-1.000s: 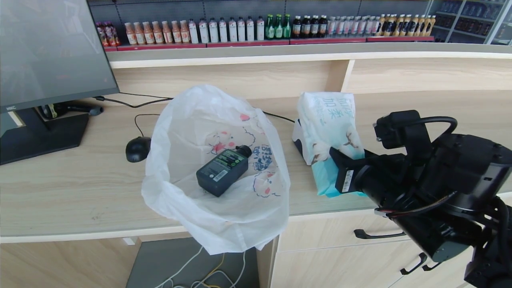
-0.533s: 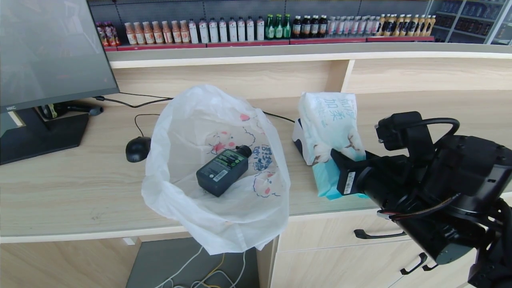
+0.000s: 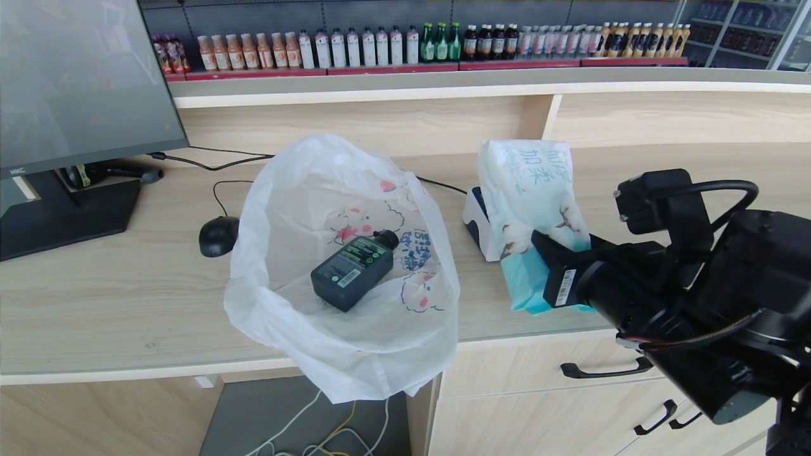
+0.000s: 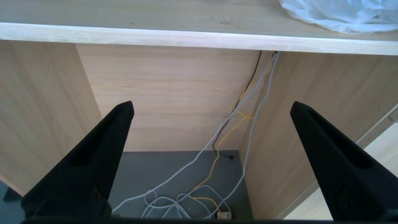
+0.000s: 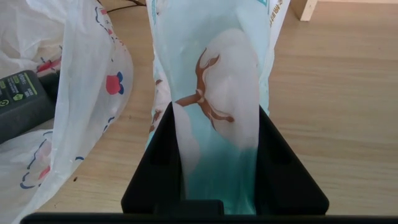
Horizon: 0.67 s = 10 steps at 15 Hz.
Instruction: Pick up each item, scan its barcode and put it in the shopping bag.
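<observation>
One item down for you: the dark bottle (image 3: pixel 353 270) lies inside the shopping bag (image 3: pixel 298 183) on the worktop (image 3: pixel 95 297), your right jaws pinch the tissue pack (image 3: pixel 529 183) just beside it, not yet bagged, and your left jaws hang spread below.

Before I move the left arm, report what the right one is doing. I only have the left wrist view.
Observer: The right gripper is shut on a tissue pack, over the counter to the right of the shopping bag.
Operator: Give me the bag's contents.
Observer: One dark bottle lies on its side inside, label up.
Operator: Now say what is next to the pack.
Observer: A white device sits on the counter between the pack and the bag. I cannot tell whether it touches the pack.
</observation>
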Available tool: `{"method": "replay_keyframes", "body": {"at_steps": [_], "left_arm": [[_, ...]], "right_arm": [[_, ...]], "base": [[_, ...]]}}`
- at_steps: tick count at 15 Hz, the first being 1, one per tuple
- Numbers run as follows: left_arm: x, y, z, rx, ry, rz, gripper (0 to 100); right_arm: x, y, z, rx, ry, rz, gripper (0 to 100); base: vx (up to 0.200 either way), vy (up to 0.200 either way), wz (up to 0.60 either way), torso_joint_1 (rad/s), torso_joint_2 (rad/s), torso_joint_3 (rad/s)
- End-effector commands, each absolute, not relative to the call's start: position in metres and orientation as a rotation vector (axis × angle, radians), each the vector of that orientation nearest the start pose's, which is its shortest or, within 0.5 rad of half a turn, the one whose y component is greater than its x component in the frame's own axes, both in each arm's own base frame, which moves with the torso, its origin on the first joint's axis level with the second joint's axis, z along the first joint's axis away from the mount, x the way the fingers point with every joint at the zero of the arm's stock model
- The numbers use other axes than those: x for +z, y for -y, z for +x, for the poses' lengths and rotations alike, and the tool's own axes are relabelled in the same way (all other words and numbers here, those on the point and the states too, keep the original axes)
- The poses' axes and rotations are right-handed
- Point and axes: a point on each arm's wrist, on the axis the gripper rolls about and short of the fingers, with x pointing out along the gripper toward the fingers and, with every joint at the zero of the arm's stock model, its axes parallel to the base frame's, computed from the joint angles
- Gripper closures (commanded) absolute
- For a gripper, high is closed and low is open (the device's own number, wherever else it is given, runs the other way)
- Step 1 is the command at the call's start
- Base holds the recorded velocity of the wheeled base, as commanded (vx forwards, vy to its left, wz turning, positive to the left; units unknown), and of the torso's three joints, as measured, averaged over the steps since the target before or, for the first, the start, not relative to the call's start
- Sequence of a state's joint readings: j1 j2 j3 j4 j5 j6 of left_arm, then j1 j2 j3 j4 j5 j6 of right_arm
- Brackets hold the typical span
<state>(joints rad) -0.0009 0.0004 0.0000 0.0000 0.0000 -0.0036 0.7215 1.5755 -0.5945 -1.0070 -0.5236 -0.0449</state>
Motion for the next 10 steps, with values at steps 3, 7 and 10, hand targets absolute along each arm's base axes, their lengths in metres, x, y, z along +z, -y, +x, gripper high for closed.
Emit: {"method": "replay_keyframes", "body": {"at_steps": [3,7,10], "left_arm": [[0.075,0.0,-0.023,-0.002,0.0,-0.005,0],[0.075,0.0,-0.023,0.0,0.0,-0.003,0],[0.075,0.0,-0.023,-0.002,0.0,-0.002,0]], "right_arm": [[0.204,-0.151,0.185,0.212,0.064,0.003,100],[0.204,-0.152,0.181,0.231,0.161,0.079,100],[0.213,-0.152,0.18,0.235,0.248,0.142,100]], "base": [[0.0,0.0,0.0,0.0,0.0,0.0],[0.0,0.0,0.0,0.0,0.0,0.0],[0.0,0.0,0.0,0.0,0.0,0.0]]}}
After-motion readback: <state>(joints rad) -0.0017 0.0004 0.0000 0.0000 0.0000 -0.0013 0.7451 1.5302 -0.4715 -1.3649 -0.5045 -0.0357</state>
